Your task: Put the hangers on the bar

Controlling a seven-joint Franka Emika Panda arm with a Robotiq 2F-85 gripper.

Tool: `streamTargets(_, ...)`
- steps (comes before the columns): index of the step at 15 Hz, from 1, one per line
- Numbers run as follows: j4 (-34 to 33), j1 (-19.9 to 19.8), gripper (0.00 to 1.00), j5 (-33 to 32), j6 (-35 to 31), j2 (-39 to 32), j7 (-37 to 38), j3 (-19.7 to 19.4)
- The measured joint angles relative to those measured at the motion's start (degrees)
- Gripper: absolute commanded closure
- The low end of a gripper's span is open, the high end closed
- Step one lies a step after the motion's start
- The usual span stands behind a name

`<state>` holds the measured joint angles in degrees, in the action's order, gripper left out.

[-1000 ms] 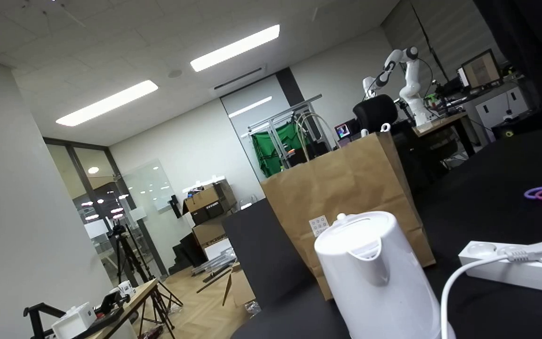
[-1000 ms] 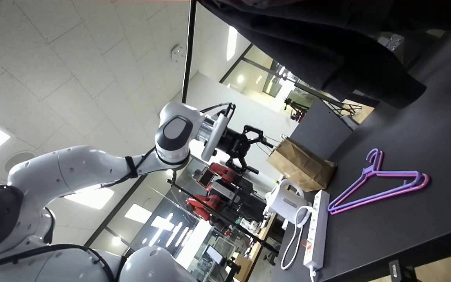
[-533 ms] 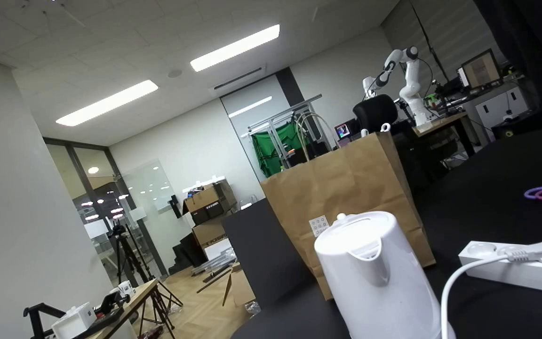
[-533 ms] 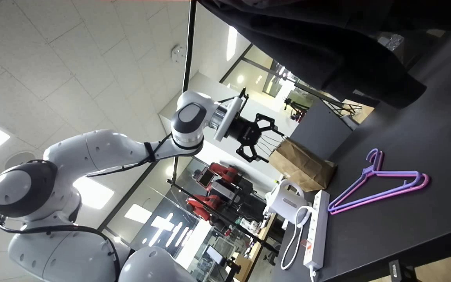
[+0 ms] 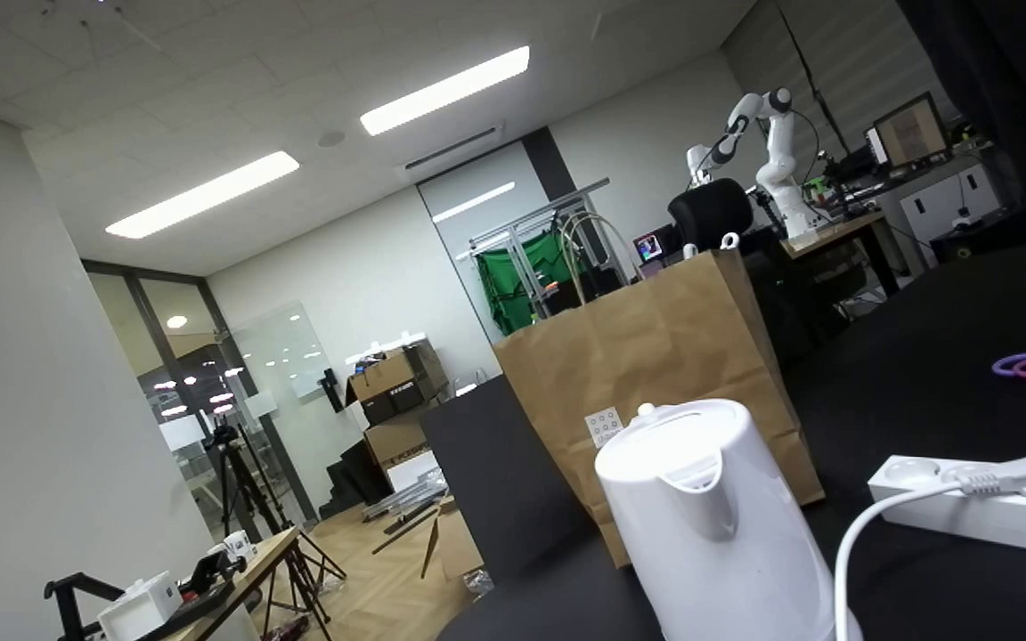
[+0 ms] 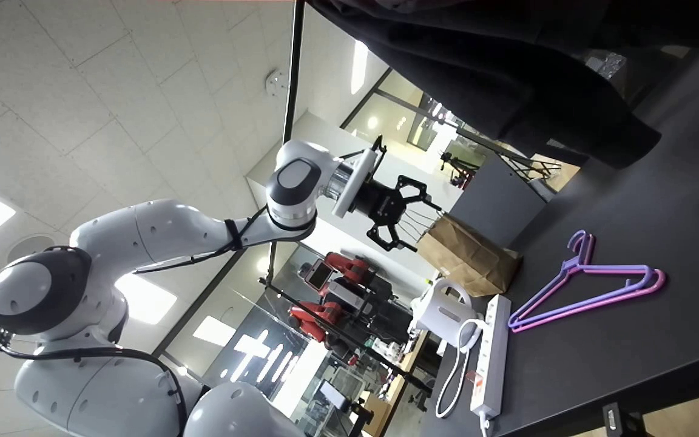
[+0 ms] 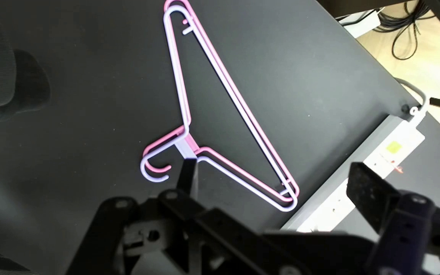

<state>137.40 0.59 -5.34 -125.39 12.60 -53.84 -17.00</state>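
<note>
Gripper [image 6: 428, 230], black and two-fingered, jaws wide apart and empty, has just shifted across and nearly stopped, presumably to line up on the thin purple and pink triangular plastic hangers [image 7: 185, 147] lying ungrasped inside the edge of the flat black tabletop [image 6: 616, 352].

In an exterior view, the Panda arm [image 6: 161, 233] and its hand [image 6: 428, 230] stand farther right than one second ago.
</note>
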Motion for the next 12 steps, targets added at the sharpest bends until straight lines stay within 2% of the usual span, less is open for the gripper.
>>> streamTargets(4,0.2,-1.1,0.0,0.3,-1.1,-0.3,-0.3,1.4)
streamTargets(8,0.2,-1.4,0.0,2.3,-7.2,-3.0,-1.6,3.5)
streamTargets(12,-0.1,-1.3,0.0,4.3,-11.4,-7.9,-8.6,5.7)
